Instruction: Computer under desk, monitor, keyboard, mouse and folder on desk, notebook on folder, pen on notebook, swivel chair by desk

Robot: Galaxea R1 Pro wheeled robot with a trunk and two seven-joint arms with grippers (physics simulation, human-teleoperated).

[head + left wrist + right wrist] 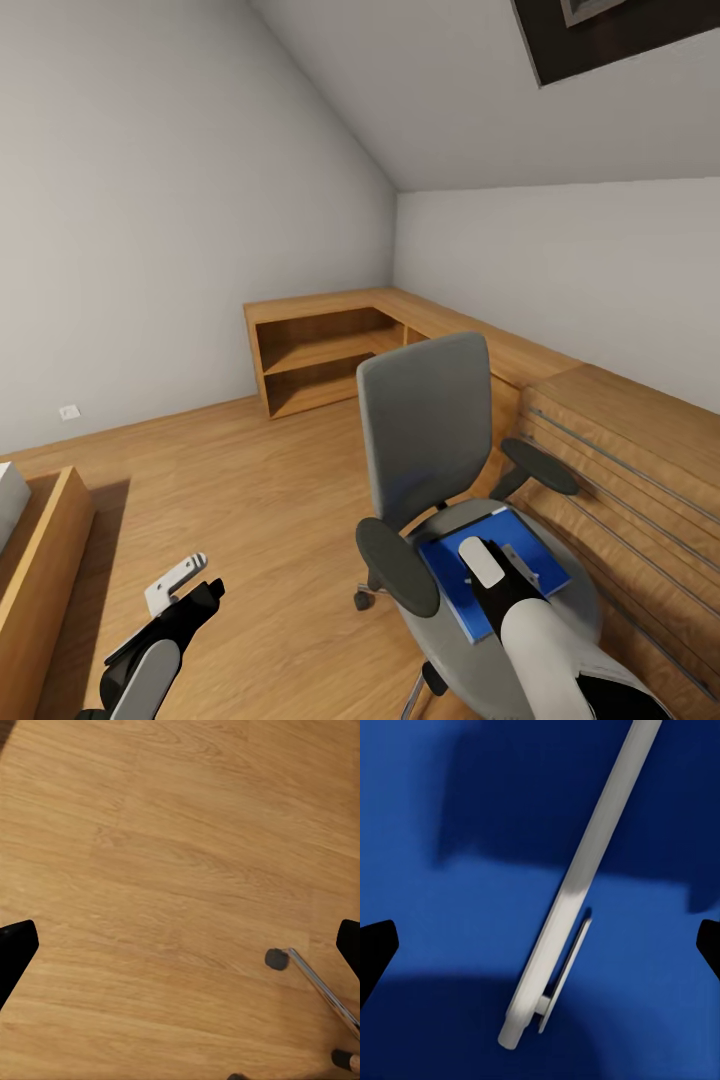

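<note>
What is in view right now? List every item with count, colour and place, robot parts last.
swivel chair: one, grey with dark armrests, on the floor by the wooden unit at right.
blue folder: one, blue, flat on the chair seat.
pen: one, light grey with a clip, lying on the blue surface.
corner shelf unit: one, wood, against the far walls.
wall socket: one, white, low on the left wall.
floor: wood planks.
chair caster: one, dark, on the floor.
left gripper: one, open, over bare floor.
right gripper: one, open, above the folder.
</note>
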